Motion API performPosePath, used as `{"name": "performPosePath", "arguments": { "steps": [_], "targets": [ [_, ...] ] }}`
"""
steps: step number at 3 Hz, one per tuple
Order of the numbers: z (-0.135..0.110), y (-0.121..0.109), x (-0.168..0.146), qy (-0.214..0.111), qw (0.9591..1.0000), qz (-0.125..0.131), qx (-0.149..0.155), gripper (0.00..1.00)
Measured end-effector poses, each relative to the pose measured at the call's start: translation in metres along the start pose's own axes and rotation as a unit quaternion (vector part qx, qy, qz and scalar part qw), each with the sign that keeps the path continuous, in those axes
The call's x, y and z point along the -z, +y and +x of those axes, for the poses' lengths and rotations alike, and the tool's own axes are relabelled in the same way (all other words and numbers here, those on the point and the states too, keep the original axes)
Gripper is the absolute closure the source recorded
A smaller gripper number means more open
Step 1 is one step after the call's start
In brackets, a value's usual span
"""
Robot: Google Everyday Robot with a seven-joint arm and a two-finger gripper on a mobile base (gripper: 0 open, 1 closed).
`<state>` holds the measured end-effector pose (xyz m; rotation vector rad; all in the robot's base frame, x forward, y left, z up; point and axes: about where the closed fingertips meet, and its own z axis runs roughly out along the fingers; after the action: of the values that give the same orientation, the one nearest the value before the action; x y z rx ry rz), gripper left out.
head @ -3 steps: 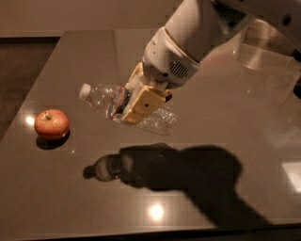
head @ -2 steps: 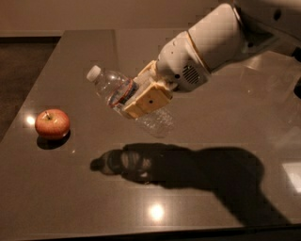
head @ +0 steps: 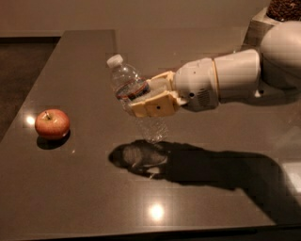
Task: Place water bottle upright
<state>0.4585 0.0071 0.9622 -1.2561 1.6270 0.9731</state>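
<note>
The water bottle (head: 129,87) is a clear ribbed plastic bottle with a white cap and a blue-and-white label edged in red. It hangs above the dark table (head: 84,188), nearly upright, its cap leaning a little to the upper left and its base just over its shadow. My gripper (head: 143,96) reaches in from the right and is shut on the bottle's middle, over the label. Its tan fingers (head: 153,107) hide part of the label.
A red apple (head: 52,124) lies on the table at the left, apart from the bottle. The table's left edge and front edge are close by. A light box with a dark-filled bowl (head: 282,9) stands at the back right behind my arm.
My gripper has turned the bottle from a steep slant to nearly upright, cap now on top. The arm has swung lower and now reaches in level from the right.
</note>
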Motion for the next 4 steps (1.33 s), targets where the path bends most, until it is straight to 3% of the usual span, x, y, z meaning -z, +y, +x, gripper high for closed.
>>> {"name": "performPosePath", "arguments": {
  "steps": [1,2,4],
  "targets": [
    [0.004,-0.002,0.005,-0.063,0.9979,0.016,-0.002,1.0],
    [0.009,0.0,0.009,-0.108,0.9932,0.044,0.006,1.0],
    [0.023,-0.005,0.017,-0.15,0.9843,0.092,0.014,1.0]
  ]
}}
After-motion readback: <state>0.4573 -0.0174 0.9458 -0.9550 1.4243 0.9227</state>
